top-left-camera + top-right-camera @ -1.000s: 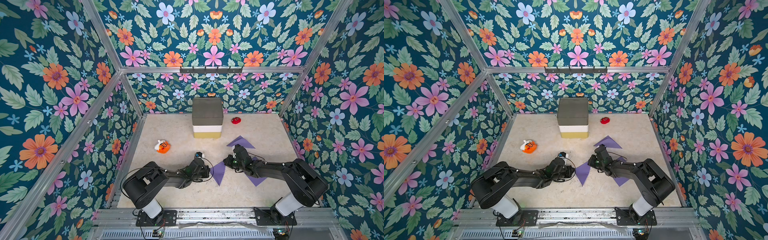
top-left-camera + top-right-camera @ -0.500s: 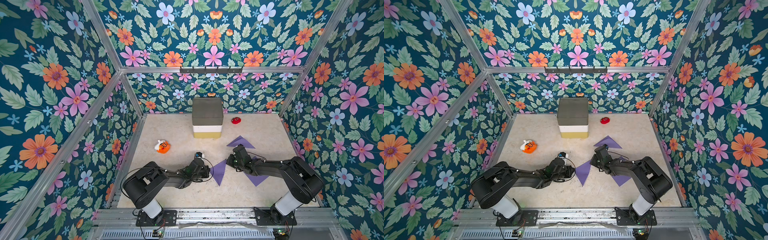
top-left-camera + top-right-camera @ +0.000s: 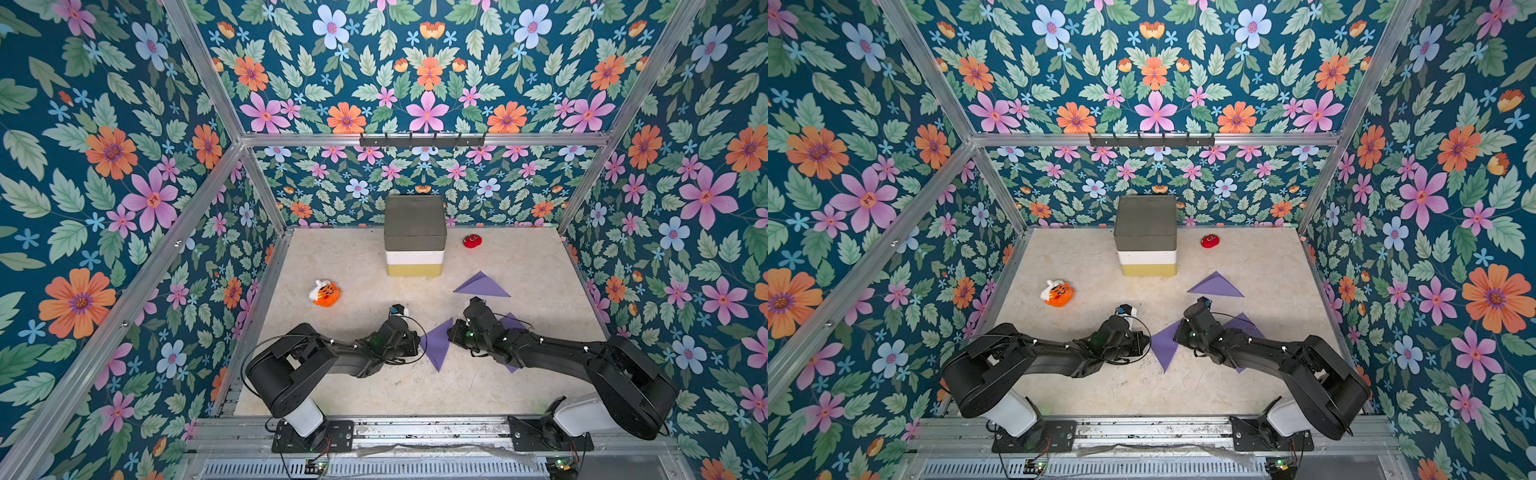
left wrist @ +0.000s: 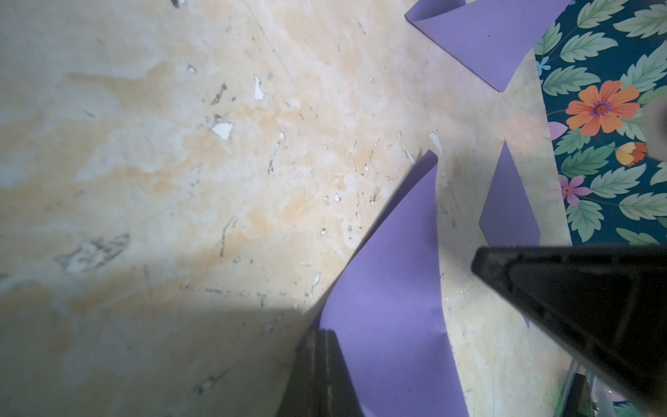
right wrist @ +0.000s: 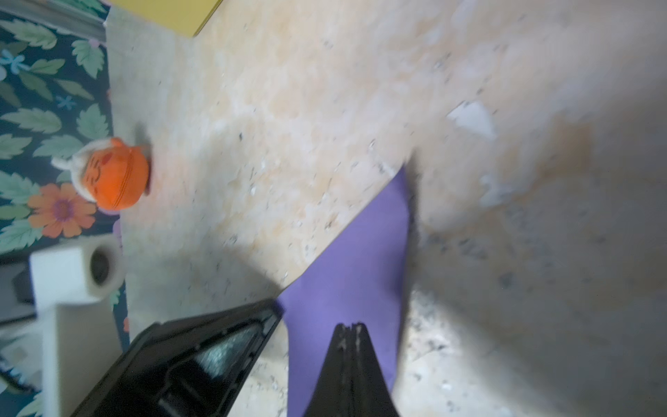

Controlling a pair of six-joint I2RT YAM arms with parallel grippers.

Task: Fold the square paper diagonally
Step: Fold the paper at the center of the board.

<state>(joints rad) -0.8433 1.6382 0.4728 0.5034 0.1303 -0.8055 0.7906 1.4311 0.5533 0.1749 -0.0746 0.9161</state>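
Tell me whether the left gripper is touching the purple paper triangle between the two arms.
Touching. In the left wrist view the purple paper triangle curls up off the table into the shut left gripper.

In both top views the black right arm [image 3: 540, 349] lies over a flat purple paper sheet [image 3: 513, 322], so only its corners peek out. The small red toy [image 3: 472, 241] is too tiny to tell what it is. The left gripper [image 4: 323, 334] and the right gripper [image 5: 349, 326] run off their pictures' edges. I cannot tell if their closed tips pinch the purple paper piece [image 4: 389, 289] between them. The right wrist view is fuzzy: the orange soft toy [image 5: 115, 177] is blurred, and only a corner of the yellow box [image 5: 169, 14] shows.
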